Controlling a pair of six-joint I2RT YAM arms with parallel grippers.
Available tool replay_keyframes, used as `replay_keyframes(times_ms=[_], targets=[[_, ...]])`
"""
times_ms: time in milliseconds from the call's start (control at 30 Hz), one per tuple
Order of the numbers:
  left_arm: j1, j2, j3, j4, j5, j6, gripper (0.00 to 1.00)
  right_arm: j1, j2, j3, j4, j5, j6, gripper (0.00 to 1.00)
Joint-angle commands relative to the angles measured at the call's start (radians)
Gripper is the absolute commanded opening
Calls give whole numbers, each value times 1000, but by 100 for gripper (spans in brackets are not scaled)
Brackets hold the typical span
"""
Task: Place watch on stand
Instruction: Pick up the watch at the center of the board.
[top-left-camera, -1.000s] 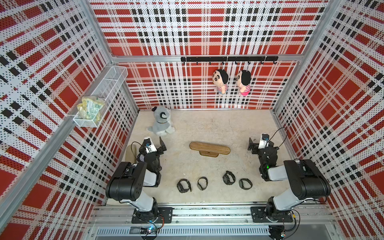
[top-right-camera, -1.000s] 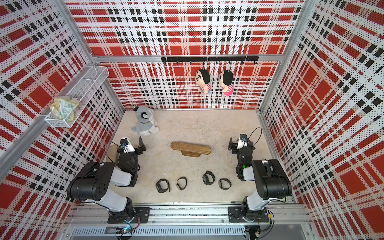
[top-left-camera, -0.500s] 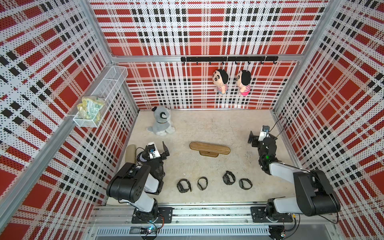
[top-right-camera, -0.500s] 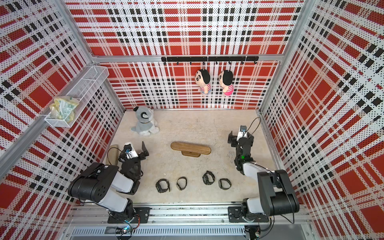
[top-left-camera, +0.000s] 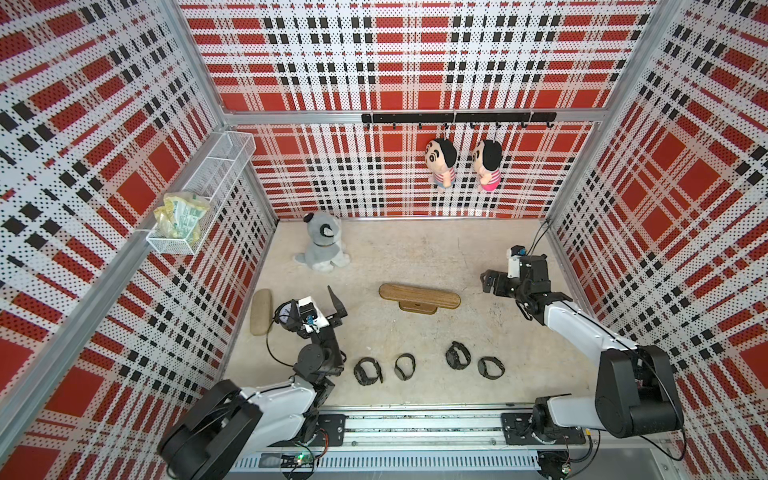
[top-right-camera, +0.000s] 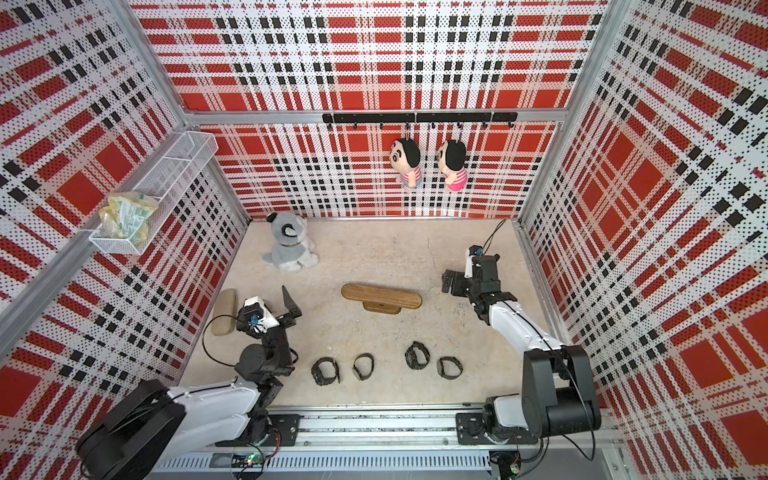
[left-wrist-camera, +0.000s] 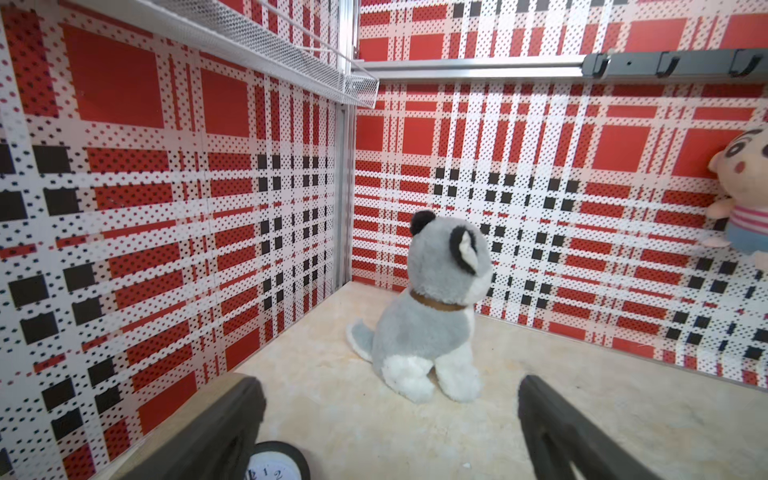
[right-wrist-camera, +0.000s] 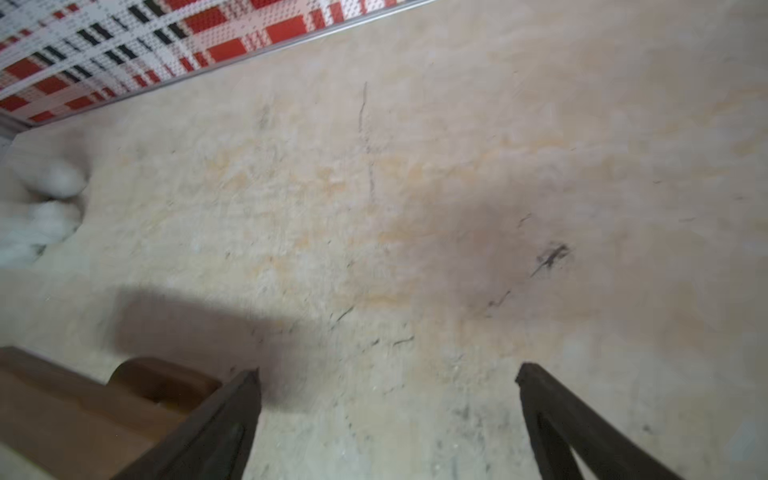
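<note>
The brown wooden stand (top-left-camera: 419, 296) (top-right-camera: 381, 296) sits mid-table, its bar bare. Several black watches lie in a row near the front edge, from one watch (top-left-camera: 368, 371) on the left to another (top-left-camera: 490, 368) on the right, and both top views show them (top-right-camera: 417, 355). My left gripper (top-left-camera: 312, 306) (left-wrist-camera: 388, 386) is open and empty at the left, facing the back wall, well away from the watches. My right gripper (top-left-camera: 489, 283) (right-wrist-camera: 388, 372) is open over bare table just right of the stand (right-wrist-camera: 83, 399), whose end shows beside one finger.
A grey plush dog (top-left-camera: 324, 245) (left-wrist-camera: 436, 324) sits at the back left. A beige oblong case (top-left-camera: 261, 311) lies by the left wall, with a small white round dial (left-wrist-camera: 274, 461) beside the left gripper. Two dolls (top-left-camera: 442, 162) hang on the back wall. A wire basket (top-left-camera: 199, 199) is mounted high on the left wall.
The right arm has stretched out from its folded pose and its gripper has turned left toward the stand. The left gripper has shifted slightly forward and rightward. Both grippers stayed open.
</note>
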Motion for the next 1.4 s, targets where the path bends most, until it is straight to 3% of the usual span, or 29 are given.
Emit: replay_keyframes(times_ms=[0, 133, 267, 500, 633, 867, 1367], targets=[[-7, -119, 95, -389, 7, -93, 98, 35, -66, 38, -186, 52, 32, 98], [-20, -227, 185, -631, 63, -154, 98, 43, -117, 54, -267, 53, 75, 77], [-38, -252, 307, -879, 140, -226, 98, 53, -158, 78, -399, 41, 98, 71], [-45, -138, 517, -1219, 356, -374, 98, 78, -213, 75, -645, -20, 106, 62], [-67, -103, 559, -1258, 455, -446, 98, 133, -276, 58, -720, -22, 145, 58], [-97, -63, 583, -1272, 555, -546, 98, 313, -246, 62, -804, -15, 262, 46], [-155, 3, 607, -1293, 640, -600, 98, 339, -302, -38, -894, -2, 332, 34]])
